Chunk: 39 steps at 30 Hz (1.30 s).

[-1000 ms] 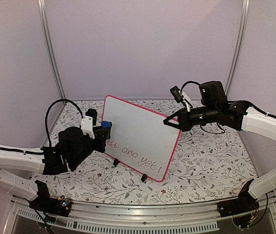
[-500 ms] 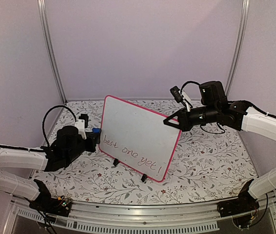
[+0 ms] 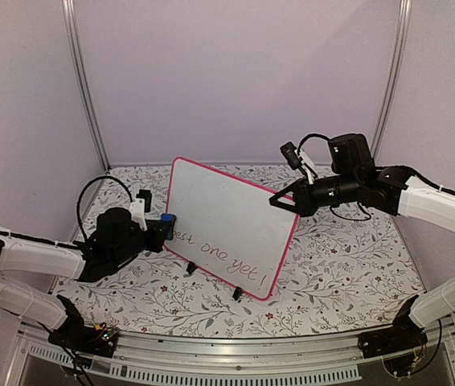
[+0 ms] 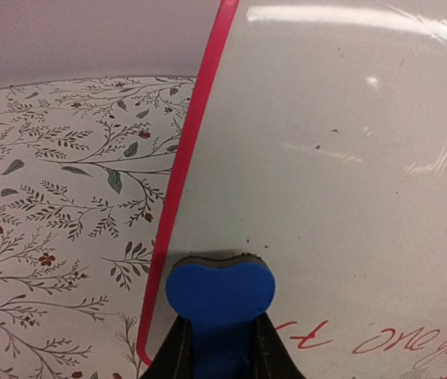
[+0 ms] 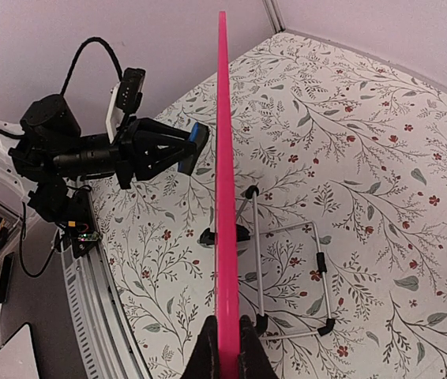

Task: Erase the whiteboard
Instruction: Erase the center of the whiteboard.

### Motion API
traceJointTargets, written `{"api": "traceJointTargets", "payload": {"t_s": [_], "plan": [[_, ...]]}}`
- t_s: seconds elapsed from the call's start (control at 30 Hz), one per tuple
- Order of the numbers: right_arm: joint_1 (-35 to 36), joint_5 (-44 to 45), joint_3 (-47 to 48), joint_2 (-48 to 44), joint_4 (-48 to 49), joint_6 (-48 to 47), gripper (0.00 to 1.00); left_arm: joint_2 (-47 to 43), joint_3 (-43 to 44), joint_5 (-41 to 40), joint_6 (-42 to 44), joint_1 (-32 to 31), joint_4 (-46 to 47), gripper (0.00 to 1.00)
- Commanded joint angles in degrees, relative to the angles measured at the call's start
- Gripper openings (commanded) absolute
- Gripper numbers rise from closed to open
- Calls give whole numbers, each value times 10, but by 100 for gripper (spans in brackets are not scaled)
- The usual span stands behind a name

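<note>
While right pincer (image 3: pixel 276 201) clamps the whiteboard (image 3: pixel 227 213) by its right edge, left pincer (image 4: pixel 219 347) holds blue eraser (image 4: pixel 220 290) against its face.

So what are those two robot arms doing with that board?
They are cleaning it. The left gripper holds a blue eraser against the lower left part of the whiteboard, right where the red writing begins. The right gripper pinches the board's right edge, which looks like it keeps it steady. Most of the words are not wiped off yet.
</note>
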Motion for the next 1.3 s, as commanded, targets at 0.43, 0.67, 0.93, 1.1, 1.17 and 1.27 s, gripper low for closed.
{"api": "traceJointTargets", "payload": {"t_s": [0.43, 0.67, 0.93, 1.1, 1.17, 1.27], "plan": [[12, -20, -9, 11, -38, -24, 0, 54, 9, 13, -11, 19, 39, 8], [12, -21, -8, 12, -38, -24, 0, 70, 15, 28, -12, 24, 49, 8], [12, -21, -7, 16, -38, -25, 0, 81, 6, 36, -20, 25, 54, 8], [12, -21, -6, 16, -38, -25, 0, 88, -8, 42, -31, 25, 64, 8], [12, -22, -6, 18, -38, -25, 0, 89, -12, 42, -35, 25, 66, 8], [12, -22, -4, 20, -39, -25, 0, 89, -18, 44, -41, 24, 69, 8]]}}
